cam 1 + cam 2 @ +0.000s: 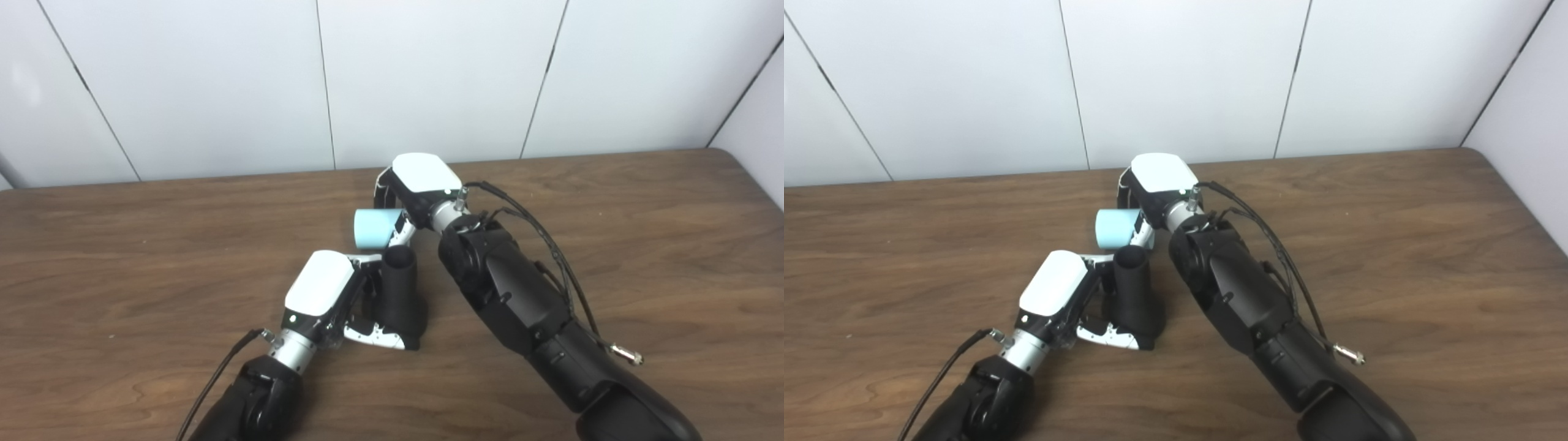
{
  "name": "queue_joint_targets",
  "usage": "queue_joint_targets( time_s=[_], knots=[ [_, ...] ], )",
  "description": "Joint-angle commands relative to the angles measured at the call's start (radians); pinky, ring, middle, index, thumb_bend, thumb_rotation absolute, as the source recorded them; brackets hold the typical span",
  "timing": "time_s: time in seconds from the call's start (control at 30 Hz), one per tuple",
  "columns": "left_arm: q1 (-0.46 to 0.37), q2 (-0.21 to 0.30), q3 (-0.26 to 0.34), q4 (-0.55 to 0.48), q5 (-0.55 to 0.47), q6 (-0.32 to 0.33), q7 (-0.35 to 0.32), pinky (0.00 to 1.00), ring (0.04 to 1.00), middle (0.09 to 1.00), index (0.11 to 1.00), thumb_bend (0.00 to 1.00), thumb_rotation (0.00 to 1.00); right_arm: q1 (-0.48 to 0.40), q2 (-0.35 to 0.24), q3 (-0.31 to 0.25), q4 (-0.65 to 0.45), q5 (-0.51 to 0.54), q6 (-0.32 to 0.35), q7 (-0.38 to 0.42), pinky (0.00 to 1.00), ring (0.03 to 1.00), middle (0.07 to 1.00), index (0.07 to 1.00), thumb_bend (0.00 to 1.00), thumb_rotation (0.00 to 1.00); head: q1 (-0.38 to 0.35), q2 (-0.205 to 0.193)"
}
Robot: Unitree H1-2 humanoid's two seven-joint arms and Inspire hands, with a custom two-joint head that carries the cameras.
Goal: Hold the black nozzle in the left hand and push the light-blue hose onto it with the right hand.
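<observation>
The left hand point(327, 291) is wrapped around the matte black, tube-shaped plastic nozzle point(401, 288), holding it low over the brown wood-grain table point(122, 257). The nozzle's long axis runs from its broader base, near the robot, up and away to an open round mouth at the far end. That mouth faces the short light-blue cylindrical hose point(375, 228), which is held in the right hand point(416, 190), the fingers closed around its right-hand end.

The hose sits just beyond the nozzle's mouth and a little to the left of it, near but not yet fitted on. Its own axis lies roughly left to right, across the nozzle's axis, not in line with it. In my judgement the coming move turns on this mismatch: the hose would have to swing round until its open end faces the nozzle's mouth before any push makes sense. The right hand is the one placed to do that.

The hose looks smooth, pale and stubby. Whether its bore is wide enough to slide over the nozzle's tip cannot be told from here.
</observation>
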Motion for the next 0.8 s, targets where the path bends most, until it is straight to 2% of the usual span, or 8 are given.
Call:
queue_joint_targets(
  time_s=[0.0, 0.47, 0.77],
  knots=[
    [0.145, -0.011, -0.055, 0.087, 0.009, 0.019, -0.046, 0.34, 0.432, 0.438, 0.508, 0.47, 0.00, -0.032, -0.015, -0.003, -0.025, 0.005, -0.024, -0.045, 0.28, 0.423, 0.567, 0.489, 0.49, 0.00, -0.001, 0.002],
    [0.147, -0.008, -0.055, 0.085, 0.010, 0.014, -0.042, 0.34, 0.438, 0.443, 0.506, 0.47, 0.00, -0.013, -0.042, 0.012, -0.039, 0.013, -0.025, -0.062, 0.29, 0.420, 0.556, 0.480, 0.49, 0.00, -0.001, 0.005],
    [0.149, -0.005, -0.057, 0.083, 0.012, 0.019, -0.052, 0.34, 0.429, 0.437, 0.508, 0.47, 0.00, 0.017, -0.035, -0.062, -0.141, 0.080, -0.036, -0.127, 0.28, 0.407, 0.557, 0.506, 0.49, 0.00, 0.000, 0.003]
  ],
)
